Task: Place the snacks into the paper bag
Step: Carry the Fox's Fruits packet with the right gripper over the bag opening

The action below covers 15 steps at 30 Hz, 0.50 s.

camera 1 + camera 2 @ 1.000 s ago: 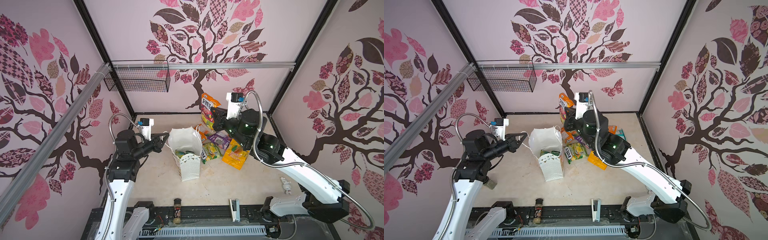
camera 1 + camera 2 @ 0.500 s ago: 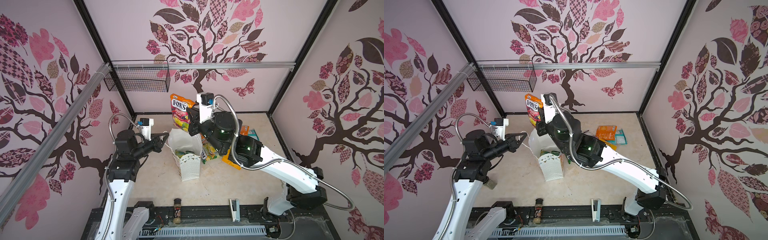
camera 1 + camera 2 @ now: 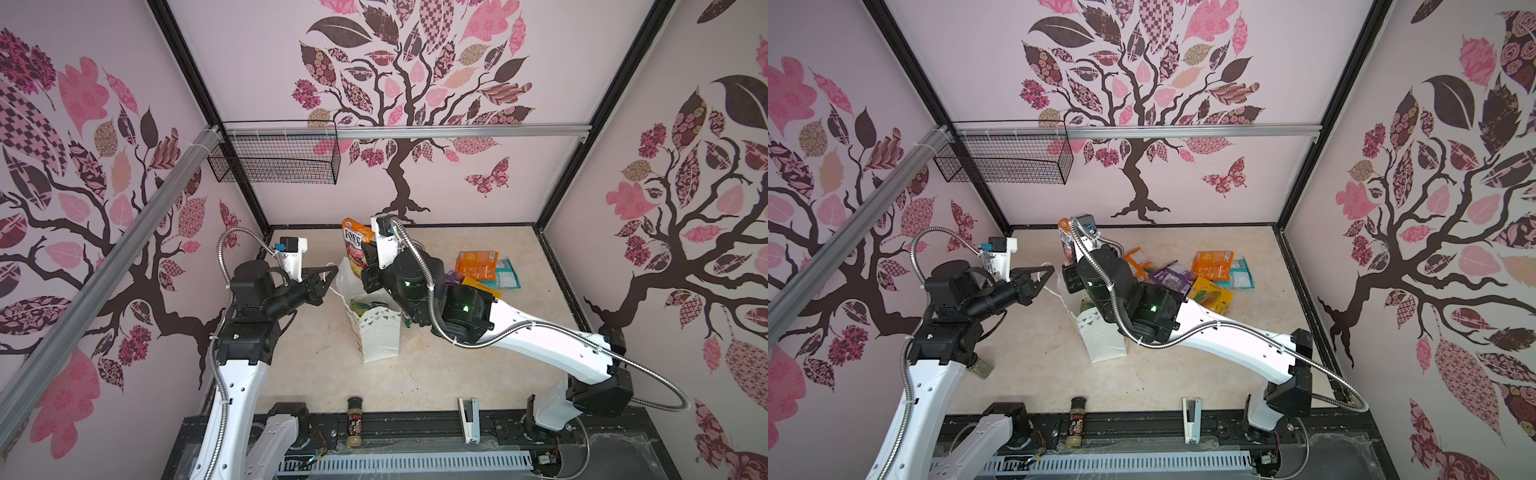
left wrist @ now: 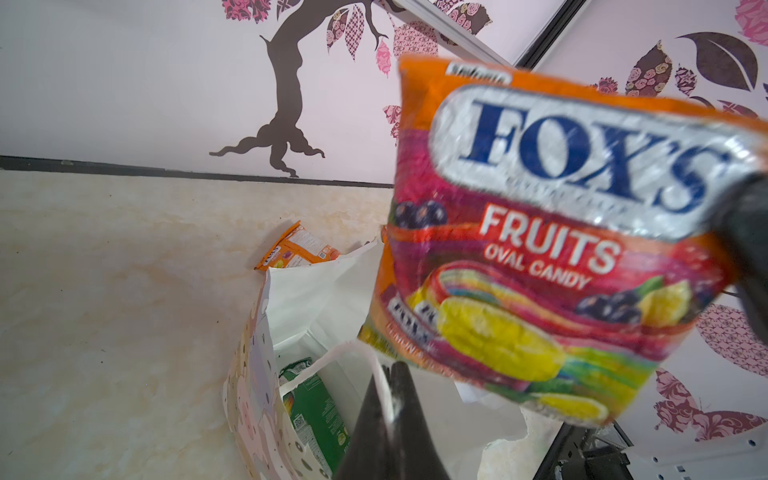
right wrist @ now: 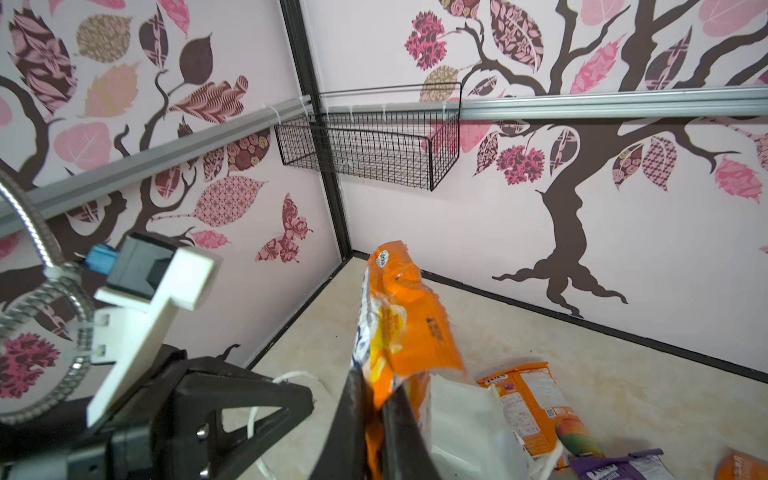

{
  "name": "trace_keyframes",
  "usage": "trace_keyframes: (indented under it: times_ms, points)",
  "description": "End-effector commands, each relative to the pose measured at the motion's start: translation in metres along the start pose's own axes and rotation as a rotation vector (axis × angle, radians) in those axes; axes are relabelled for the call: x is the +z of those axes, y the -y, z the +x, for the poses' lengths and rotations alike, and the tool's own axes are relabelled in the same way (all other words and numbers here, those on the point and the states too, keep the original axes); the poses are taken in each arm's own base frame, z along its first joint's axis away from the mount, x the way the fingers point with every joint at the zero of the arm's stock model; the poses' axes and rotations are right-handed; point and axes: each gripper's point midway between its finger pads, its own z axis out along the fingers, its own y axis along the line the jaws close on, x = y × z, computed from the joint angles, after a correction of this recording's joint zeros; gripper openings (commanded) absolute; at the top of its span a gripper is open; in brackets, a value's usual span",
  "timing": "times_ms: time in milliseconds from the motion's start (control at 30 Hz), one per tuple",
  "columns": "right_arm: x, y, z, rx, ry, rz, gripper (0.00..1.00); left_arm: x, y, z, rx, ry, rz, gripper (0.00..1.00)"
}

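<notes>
1. The table [image 3: 457,374] is a pale beige, marble-look top filling the middle and lower middle of both top views.
2. Pale pink walls [image 3: 519,187] close it in on three sides, printed with brown trees, pink and patterned leaves and a butterfly.
3. A silver rail [image 3: 457,132] crosses the back wall. A black wire basket [image 3: 274,160] hangs from it, upper left of centre.
4. The paper bag [image 3: 380,336] stands upright at the centre of the frame, mouth open. It is white with small dots and triangles.
5. The left gripper [image 3: 328,276] is clenched on the bag's white cord handle [image 5: 293,375], just left of the mouth.
6. The right gripper [image 5: 376,399] is clamped on an edge of the FOX'S packet [image 3: 355,245], holding it upright over the far rim of the mouth.
7. The left wrist view reads "FOX'S" in blue on a white oval, then "FRUITS OVAL CANDY" in white, above pictured lemons and dark berries.
8. A green packet [image 4: 316,415] lies inside the bag; its print is too small to read.
9. Right of the bag, an orange packet [image 3: 476,266] and a teal packet [image 3: 507,274] touch on the table. A yellow packet [image 3: 1212,296] and a purple packet [image 3: 1171,277] lie nearer the bag.
10. A second orange packet [image 3: 1139,261] lies just beside the bag's far side.
11. A spice jar [image 3: 354,419] and a white stapler [image 3: 468,419] sit at the lower edge; the jar's label is unreadable.
</notes>
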Motion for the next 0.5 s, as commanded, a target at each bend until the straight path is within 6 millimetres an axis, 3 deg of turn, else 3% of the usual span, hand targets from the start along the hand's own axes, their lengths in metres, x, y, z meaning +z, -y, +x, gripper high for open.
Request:
trace_keyframes:
  times_ms: [0,467]
  points:
    - [-0.005,0.002,-0.016,0.081,0.056,0.010,0.00,0.002,-0.001,0.004,0.011,0.003,0.006,0.06]
    - [0.017,-0.001,0.024,0.069,0.017,0.047,0.00,0.003,-0.002,0.005,0.009,0.003,0.007,0.06]
